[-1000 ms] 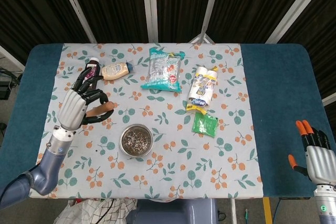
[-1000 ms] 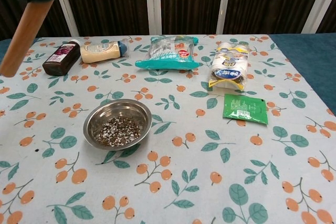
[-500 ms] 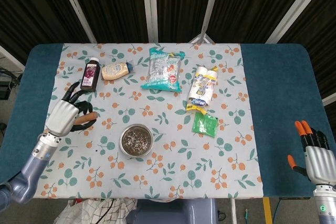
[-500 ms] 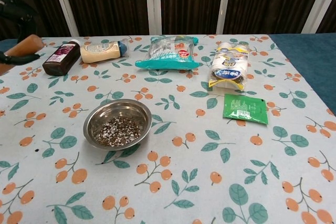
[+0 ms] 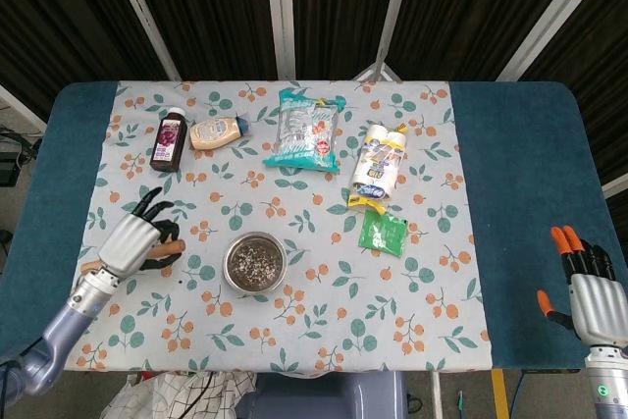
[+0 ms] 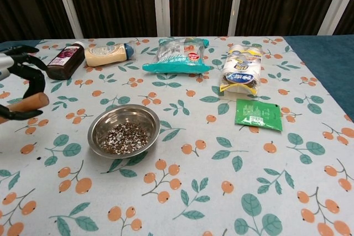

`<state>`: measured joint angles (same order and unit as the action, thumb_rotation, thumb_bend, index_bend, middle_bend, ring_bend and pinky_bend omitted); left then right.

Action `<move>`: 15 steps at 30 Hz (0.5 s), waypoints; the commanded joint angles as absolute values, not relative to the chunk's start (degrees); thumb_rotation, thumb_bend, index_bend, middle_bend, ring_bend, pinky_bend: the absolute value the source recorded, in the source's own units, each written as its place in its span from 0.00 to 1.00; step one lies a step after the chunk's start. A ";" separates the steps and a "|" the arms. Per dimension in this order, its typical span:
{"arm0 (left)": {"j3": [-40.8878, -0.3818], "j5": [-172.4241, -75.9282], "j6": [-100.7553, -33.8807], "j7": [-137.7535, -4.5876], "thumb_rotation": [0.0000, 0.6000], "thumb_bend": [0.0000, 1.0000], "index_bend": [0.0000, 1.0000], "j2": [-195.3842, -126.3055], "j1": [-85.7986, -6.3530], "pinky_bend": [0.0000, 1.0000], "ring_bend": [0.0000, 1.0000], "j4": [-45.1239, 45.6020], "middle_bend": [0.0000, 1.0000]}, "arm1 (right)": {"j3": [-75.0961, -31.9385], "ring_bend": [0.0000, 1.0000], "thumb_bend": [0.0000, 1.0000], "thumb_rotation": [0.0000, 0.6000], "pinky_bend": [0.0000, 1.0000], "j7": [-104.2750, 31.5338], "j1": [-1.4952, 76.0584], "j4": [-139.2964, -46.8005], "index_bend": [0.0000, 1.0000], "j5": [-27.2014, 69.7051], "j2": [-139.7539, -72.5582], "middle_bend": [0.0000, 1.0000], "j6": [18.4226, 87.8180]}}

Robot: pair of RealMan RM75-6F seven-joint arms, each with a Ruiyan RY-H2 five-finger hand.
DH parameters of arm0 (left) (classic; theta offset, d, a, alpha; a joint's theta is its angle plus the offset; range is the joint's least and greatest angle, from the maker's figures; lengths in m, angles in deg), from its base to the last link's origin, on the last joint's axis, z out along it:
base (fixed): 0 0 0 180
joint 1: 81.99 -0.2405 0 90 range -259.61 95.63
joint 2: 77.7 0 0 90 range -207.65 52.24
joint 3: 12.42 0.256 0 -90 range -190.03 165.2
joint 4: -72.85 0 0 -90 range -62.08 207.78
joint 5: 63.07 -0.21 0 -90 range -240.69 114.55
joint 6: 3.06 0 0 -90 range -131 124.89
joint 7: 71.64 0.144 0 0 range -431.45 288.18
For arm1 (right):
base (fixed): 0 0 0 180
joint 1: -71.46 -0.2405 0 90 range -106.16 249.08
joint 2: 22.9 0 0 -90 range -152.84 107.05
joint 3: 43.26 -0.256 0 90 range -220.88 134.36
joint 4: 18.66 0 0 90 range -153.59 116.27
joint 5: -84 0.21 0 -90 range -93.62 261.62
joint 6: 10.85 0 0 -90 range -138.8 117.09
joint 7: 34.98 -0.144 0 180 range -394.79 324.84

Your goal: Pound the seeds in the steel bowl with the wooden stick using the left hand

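The steel bowl [image 5: 256, 262] [image 6: 124, 131] stands on the flowered cloth near the front, with speckled seeds [image 6: 125, 137] in it. My left hand [image 5: 137, 240] [image 6: 22, 84] is low over the cloth, left of the bowl and apart from it. It holds the wooden stick [image 5: 175, 240] [image 6: 31, 103] between the thumb and a finger, with the other fingers spread. The stick lies nearly flat, one end pointing toward the bowl. My right hand [image 5: 589, 293] hangs at the table's right front corner, fingers apart, holding nothing.
At the back left lie a dark bottle [image 5: 171, 139] [image 6: 65, 61] and a cream sauce bottle [image 5: 218, 131] [image 6: 109, 54]. A teal packet [image 5: 306, 130] [image 6: 177, 55], a white and yellow pack [image 5: 381, 164] [image 6: 240, 73] and a green sachet [image 5: 383, 231] [image 6: 258, 114] lie behind and right of the bowl.
My left hand has come down and toward the front with the stick, from raised high to low near the cloth. Its fingers still hold the stick. The right hand has stayed put.
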<state>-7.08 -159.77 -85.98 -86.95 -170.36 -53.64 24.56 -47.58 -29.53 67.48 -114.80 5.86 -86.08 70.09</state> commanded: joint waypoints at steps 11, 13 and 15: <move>-4.42 -163.57 -87.01 -87.26 1.00 0.56 0.59 -171.10 -54.33 0.06 0.22 23.53 0.62 | -47.63 0.00 0.37 1.00 0.00 -29.31 67.62 -114.72 0.00 5.75 -86.11 0.00 70.42; -4.22 -163.74 -86.76 -87.01 1.00 0.51 0.57 -170.91 -54.37 0.06 0.22 23.31 0.57 | -47.64 0.00 0.37 1.00 0.00 -29.29 67.64 -114.72 0.00 5.72 -86.10 0.00 70.48; -4.17 -163.84 -86.74 -86.90 1.00 0.45 0.54 -170.72 -54.43 0.06 0.22 22.94 0.52 | -47.63 0.00 0.37 1.00 0.00 -29.28 67.68 -114.73 0.00 5.71 -86.10 0.00 70.52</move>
<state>-4.20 -163.78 -86.75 -86.97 -170.81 -54.39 23.07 -47.64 -29.29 67.68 -114.73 5.71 -86.10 70.52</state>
